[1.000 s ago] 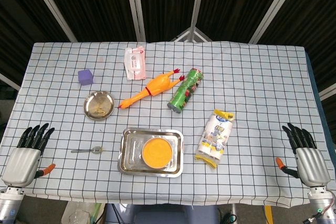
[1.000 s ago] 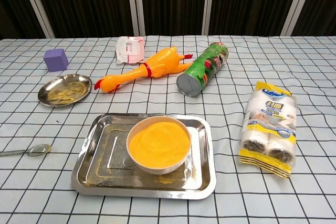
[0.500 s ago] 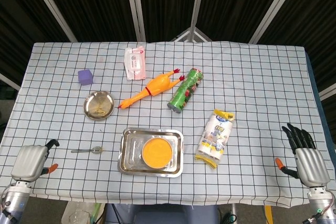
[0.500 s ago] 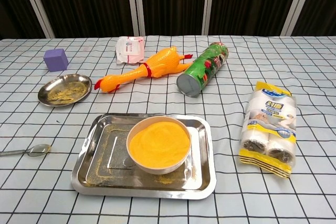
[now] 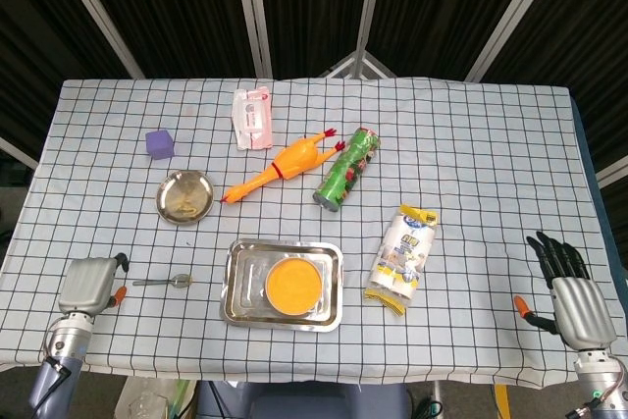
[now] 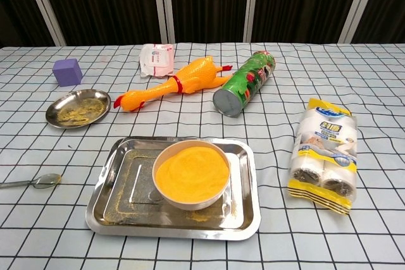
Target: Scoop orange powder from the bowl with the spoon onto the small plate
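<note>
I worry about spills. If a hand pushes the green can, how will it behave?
The green can lies on its side, so it will probably roll. Its hard round wall may slip in fingers. It might bump the rubber chicken beside it.

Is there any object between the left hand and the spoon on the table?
Nothing visible does. In the head view the left hand sits just left of the spoon, whose handle points toward it, with only bare checkered cloth between them. The tray with the bowl lies on the spoon's far side.
</note>
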{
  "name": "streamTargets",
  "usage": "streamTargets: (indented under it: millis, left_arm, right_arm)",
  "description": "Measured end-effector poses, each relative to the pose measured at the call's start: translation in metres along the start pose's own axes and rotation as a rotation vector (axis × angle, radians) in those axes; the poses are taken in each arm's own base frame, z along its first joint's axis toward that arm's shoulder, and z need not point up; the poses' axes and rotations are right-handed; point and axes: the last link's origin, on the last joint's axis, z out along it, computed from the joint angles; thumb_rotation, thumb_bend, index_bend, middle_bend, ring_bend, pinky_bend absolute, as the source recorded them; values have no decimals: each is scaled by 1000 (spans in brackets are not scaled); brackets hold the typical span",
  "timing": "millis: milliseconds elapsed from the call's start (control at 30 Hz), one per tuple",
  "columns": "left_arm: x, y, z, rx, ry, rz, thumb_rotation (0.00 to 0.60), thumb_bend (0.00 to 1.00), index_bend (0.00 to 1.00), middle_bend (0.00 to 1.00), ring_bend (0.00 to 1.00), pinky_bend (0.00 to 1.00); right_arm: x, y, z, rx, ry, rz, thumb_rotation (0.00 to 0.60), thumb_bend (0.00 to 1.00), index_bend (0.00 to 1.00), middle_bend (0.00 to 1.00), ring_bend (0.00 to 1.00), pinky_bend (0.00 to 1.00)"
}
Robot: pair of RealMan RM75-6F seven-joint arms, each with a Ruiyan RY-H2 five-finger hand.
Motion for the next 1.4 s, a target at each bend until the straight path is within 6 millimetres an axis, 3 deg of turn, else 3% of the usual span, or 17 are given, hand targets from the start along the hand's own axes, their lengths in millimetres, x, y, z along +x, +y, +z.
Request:
streamTargets:
  millis: [767,1400]
  left_arm:
    - [-23,39,18,-2,-57,-25,600,479,476,1000,1000,992]
    - [-30,41,19,4,-73,-22,600,506,488,1000,1000,992]
  right_arm:
    - [0,0,1,-2,-2,10,600,359,0,0,0,0]
    - [0,-1,0,-4,-5,15,600,359,0,0,0,0]
